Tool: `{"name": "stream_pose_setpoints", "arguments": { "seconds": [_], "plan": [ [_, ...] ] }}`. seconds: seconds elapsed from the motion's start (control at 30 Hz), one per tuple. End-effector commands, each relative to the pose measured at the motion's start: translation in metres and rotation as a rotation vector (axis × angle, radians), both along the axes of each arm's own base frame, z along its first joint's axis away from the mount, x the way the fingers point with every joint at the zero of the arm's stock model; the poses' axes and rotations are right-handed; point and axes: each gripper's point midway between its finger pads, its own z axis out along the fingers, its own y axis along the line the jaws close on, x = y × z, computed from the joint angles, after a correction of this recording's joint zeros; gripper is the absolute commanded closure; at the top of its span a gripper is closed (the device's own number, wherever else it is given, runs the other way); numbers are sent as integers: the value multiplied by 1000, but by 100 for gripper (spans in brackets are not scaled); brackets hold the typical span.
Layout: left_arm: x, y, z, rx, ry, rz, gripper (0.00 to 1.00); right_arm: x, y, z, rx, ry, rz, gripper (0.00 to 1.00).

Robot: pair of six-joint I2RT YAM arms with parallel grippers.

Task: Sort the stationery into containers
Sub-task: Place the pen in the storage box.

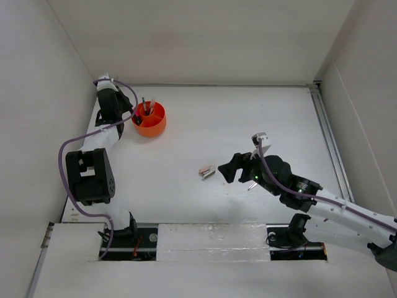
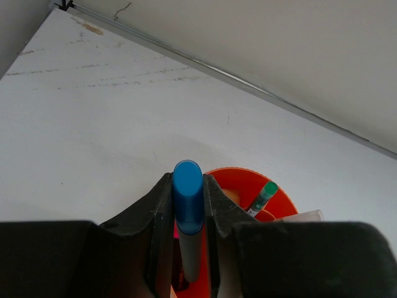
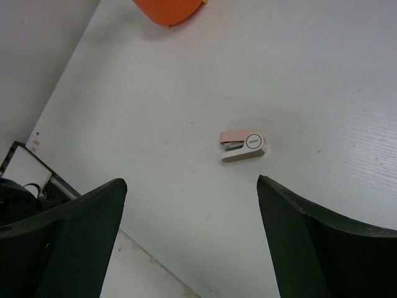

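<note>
The round orange organiser [image 1: 151, 119] stands at the back left of the table with pens standing in it; it also shows in the left wrist view [image 2: 251, 186] and the right wrist view [image 3: 167, 9]. My left gripper [image 2: 188, 186] is shut on a blue-capped highlighter [image 2: 188, 198], held upright over the organiser. A green-capped pen [image 2: 263, 195] leans inside. My right gripper [image 3: 192, 186] is open and empty, just right of a small pink and white stapler [image 3: 243, 145] lying mid-table, which the top view [image 1: 207, 171] also shows.
White walls enclose the table on the left, back and right. A metal rail [image 1: 327, 133] runs along the right edge. The left arm's purple cable [image 1: 68, 149] loops over the left side.
</note>
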Motion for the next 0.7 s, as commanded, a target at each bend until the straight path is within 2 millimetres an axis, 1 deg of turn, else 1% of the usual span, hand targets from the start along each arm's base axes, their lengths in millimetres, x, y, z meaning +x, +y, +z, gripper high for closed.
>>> {"name": "stream_pose_setpoints", "arguments": {
  "seconds": [0.0, 0.1, 0.23, 0.27, 0.3, 0.33, 0.37, 0.4, 0.43, 0.47, 0.5, 0.53, 0.57, 0.63, 0.67],
  "plan": [
    [2, -2, 6, -6, -37, -16, 100, -3, 0, 7, 31, -11, 4, 8],
    [3, -2, 8, -13, -47, -14, 100, -4, -1, 5, 24, -6, 4, 8],
    [1, -5, -13, -29, -5, -20, 100, -4, -1, 5, 24, -6, 4, 8],
    [1, -5, -13, -30, -5, -20, 100, -4, -2, 10, 31, -11, 4, 8],
    [1, -5, -17, -31, 4, -20, 100, -4, -2, 10, 31, -11, 4, 8],
    [1, -5, -17, -39, 3, -17, 100, -4, -2, 10, 31, -11, 4, 8],
    [1, -5, -17, -39, 3, -17, 100, -5, -3, 13, 39, -16, 4, 8],
    [0, -5, -21, -40, 12, -17, 100, -4, -4, 16, 38, -19, -5, 8],
    [0, -3, -21, -37, 12, -7, 100, -4, -4, 15, 31, -24, -2, 8],
    [0, -3, -21, -37, 12, -7, 100, -5, -6, 20, 37, -28, -2, 8],
    [0, -3, -21, -37, 12, -7, 100, -4, -8, 19, 28, -25, -11, 8],
    [0, -3, -21, -37, 12, -7, 100, -4, -7, 24, 37, -31, -11, 8],
    [-2, -3, -26, -38, 22, -7, 100, -5, -9, 24, 29, -38, -8, 8],
    [-2, -3, -26, -38, 22, -7, 100, -5, -9, 24, 29, -38, -8, 8],
    [-2, -4, -26, -47, 21, -4, 100, -6, -11, 27, 38, -44, -8, 8]
  ]
}}
